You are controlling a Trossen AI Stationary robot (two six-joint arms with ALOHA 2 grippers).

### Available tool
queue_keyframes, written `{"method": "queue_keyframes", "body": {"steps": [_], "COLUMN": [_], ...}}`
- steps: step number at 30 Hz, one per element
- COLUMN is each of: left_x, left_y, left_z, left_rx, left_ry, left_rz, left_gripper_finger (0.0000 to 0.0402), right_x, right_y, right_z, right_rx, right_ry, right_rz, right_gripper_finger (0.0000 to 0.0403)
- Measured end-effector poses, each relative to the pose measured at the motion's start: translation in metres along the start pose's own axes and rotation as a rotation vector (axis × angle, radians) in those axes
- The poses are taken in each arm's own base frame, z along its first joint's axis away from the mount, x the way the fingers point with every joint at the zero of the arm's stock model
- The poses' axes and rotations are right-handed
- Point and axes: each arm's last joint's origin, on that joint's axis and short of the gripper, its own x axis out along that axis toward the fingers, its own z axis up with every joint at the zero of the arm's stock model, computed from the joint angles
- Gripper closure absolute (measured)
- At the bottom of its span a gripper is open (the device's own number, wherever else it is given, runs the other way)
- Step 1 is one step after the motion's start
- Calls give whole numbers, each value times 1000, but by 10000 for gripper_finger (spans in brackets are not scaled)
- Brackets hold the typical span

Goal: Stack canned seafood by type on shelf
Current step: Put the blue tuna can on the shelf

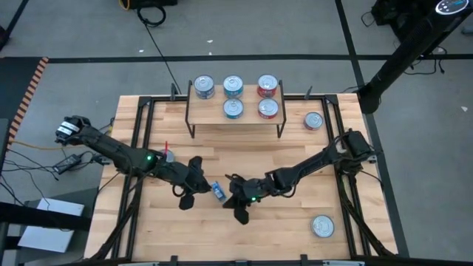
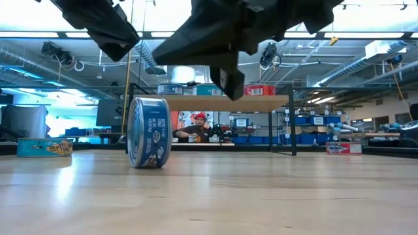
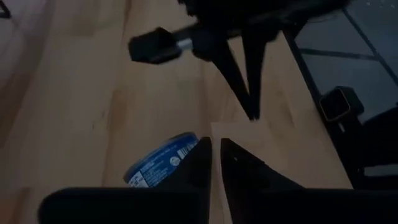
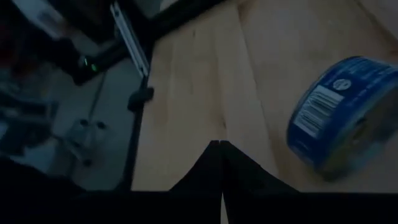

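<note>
1. Because the blue tin (image 1: pixel 218 192) stands on its edge on the surface in front of the shelf (image 1: pixel 235 97), it may roll.
2. Rigid and slick; grip its flat faces.
3. Flanking the tin, left claw (image 1: pixel 201 185) barely parted, right claw (image 1: pixel 233 198) closed, both empty.

A blue can (image 1: pixel 218 191) on its edge stands between my left claw (image 1: pixel 194 186) and right claw (image 1: pixel 238 198), blocking that gap. Bare desk (image 1: pixel 295 229) lies open toward the near edge. Five cans crowd the shelf (image 1: pixel 235 118), its front-left corner free.
</note>
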Motion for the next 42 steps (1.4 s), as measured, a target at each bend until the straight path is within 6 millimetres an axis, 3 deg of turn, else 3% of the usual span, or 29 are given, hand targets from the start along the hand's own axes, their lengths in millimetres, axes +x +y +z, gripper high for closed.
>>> {"method": "queue_keyframes", "body": {"steps": [5,12,21,27,34,42], "left_x": [0,1,0,0,1,24], "left_y": [6,5,6,6,7,11], "left_z": [2,2,0,-2,-3,-17], "left_rx": [-37,-39,-62,-60,-59,56], "left_ry": [0,5,23,49,53,160], "left_rz": [3,-16,-18,-9,-7,81], "left_gripper_finger": [396,396,382,345,270,188], "right_x": [13,15,13,12,9,9], "right_y": [3,-9,-23,-30,-34,-36], "right_z": [-4,-11,-6,-1,7,8], "right_rx": [71,143,171,178,166,165], "right_ry": [-76,-48,-29,-37,-44,-42], "right_rz": [-113,-298,-357,-371,-370,-367], "right_gripper_finger": [396,396,396,396,396,396]}}
